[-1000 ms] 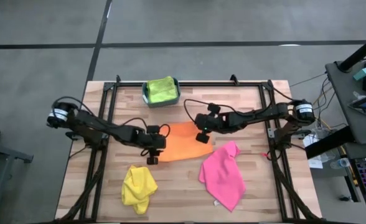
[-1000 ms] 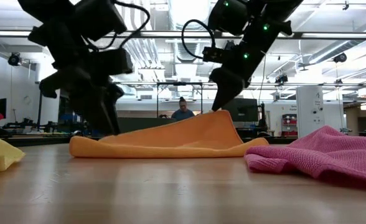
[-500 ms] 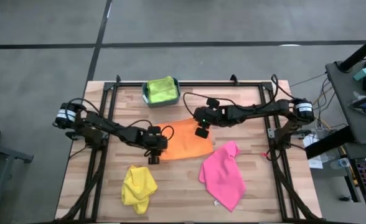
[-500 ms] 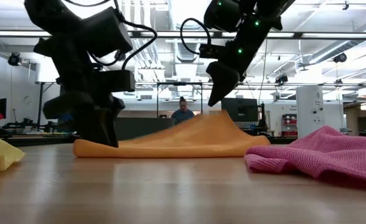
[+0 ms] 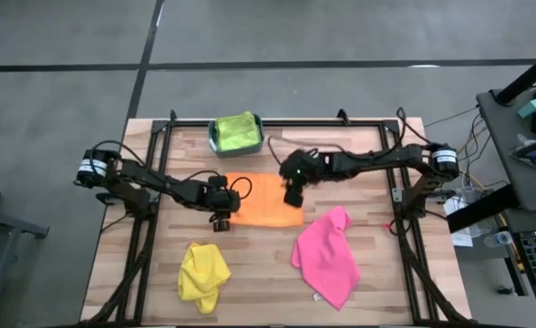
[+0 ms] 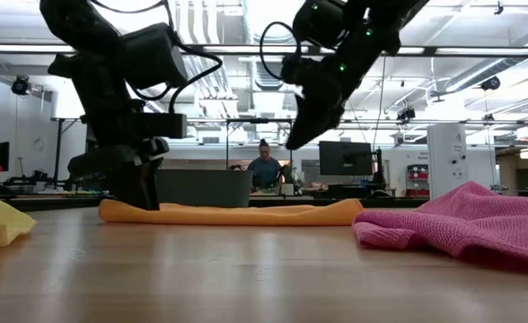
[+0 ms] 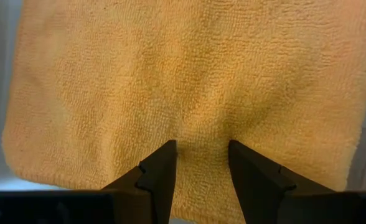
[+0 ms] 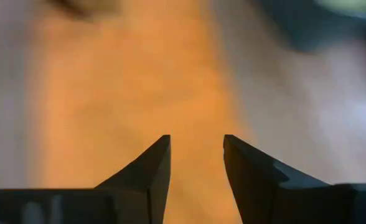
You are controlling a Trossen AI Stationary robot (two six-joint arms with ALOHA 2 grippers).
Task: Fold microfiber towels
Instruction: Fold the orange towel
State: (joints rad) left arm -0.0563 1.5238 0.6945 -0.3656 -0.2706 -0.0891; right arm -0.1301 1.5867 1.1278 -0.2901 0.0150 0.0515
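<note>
Orange towel (image 5: 266, 199) lies flat on the surface (image 5: 377, 282) between my two tools, folded once by the look of it, its long axis running left to right. My left tool (image 5: 219, 215) sits at the towel's left end; the wrist view shows its jaws apart with cloth bunched between them, pressing rather than clenched, I judge. My right tool (image 5: 292, 193) hangs above the towel's right end, jaws apart and holding nothing. So the towel runs rightward from the left tool and leftward under the right one; the left tool is nearer. A second fold, I judge, would carry one short end across to the other.
</note>
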